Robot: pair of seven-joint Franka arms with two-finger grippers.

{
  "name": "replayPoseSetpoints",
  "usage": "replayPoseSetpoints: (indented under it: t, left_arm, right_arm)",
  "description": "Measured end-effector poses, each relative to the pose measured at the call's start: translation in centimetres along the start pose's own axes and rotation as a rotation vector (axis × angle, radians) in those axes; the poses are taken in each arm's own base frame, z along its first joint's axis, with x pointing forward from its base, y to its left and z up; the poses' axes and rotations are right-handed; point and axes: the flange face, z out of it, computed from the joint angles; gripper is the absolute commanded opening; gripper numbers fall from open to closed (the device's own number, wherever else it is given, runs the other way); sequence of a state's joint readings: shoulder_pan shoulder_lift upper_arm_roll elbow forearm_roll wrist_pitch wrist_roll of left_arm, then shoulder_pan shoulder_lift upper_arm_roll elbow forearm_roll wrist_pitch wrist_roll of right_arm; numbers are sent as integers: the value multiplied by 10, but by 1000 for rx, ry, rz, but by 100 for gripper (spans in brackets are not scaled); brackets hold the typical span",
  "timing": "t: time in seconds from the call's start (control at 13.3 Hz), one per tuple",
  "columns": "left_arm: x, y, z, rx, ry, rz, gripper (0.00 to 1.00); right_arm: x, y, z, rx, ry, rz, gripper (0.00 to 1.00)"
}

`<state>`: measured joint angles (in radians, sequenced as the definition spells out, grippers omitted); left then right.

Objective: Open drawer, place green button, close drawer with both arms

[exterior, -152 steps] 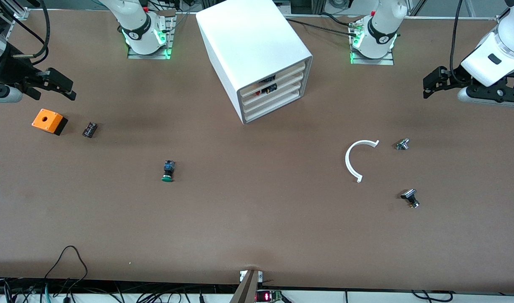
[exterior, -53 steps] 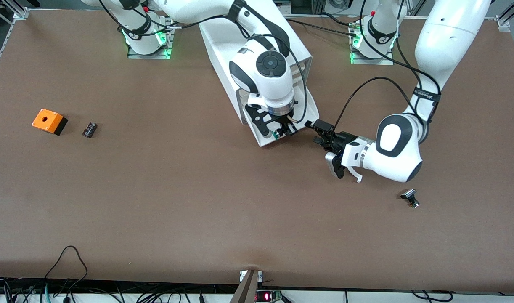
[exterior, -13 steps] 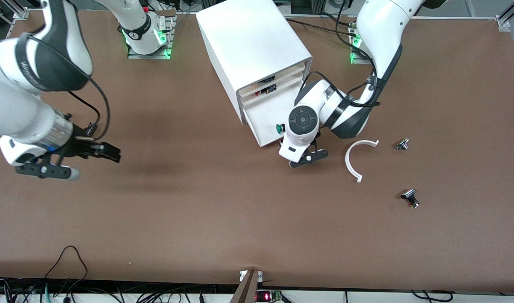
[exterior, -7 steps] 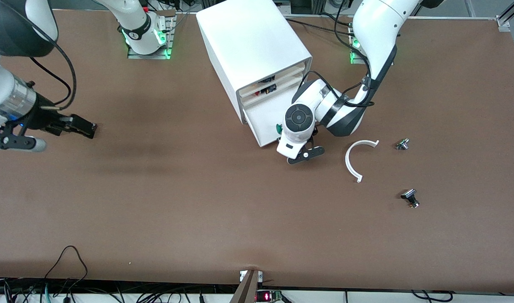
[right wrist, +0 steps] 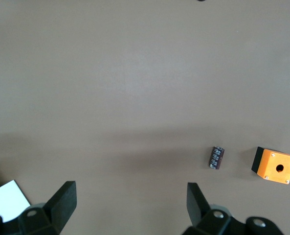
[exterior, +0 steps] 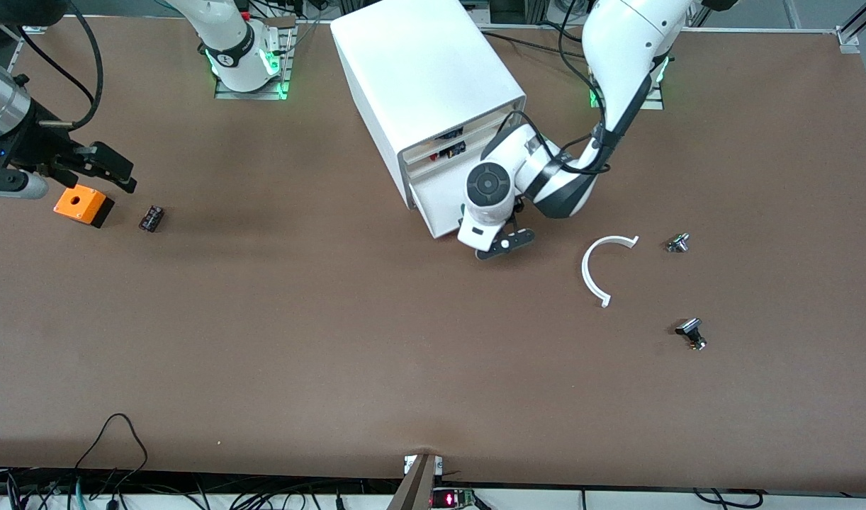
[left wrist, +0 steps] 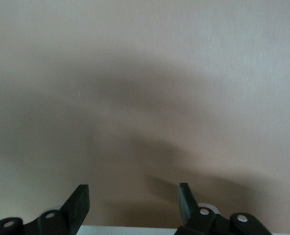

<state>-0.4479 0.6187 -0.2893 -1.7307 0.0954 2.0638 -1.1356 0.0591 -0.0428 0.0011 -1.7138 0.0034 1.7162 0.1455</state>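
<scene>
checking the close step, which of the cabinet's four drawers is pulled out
The drawer, third from the top of the cabinet: it alone juts out from the front, under the left gripper; the rest sit flush.

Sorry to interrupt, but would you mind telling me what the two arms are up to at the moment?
The left gripper, fingers apart, is at the front of the drawer of the white cabinet, which stands partly out. The arm hides part of the drawer's inside, so only a bit of the button can be seen. The right gripper hangs open and empty over the right arm's end of the table, above the orange box and a small dark part.
</scene>
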Motion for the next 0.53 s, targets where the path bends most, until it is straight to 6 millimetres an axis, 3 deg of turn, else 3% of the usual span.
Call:
replayPoseSetpoints:
  t: [0.3, 0.53]
  left_arm:
    - [-51, 5, 10, 42, -47, -3, 98]
    - [-67, 8, 15, 20, -171, -63, 98]
  right_arm:
    - [-8, 2, -6, 0, 4, 1, 100]
    - [-10, -8, -8, 0, 7, -16, 100]
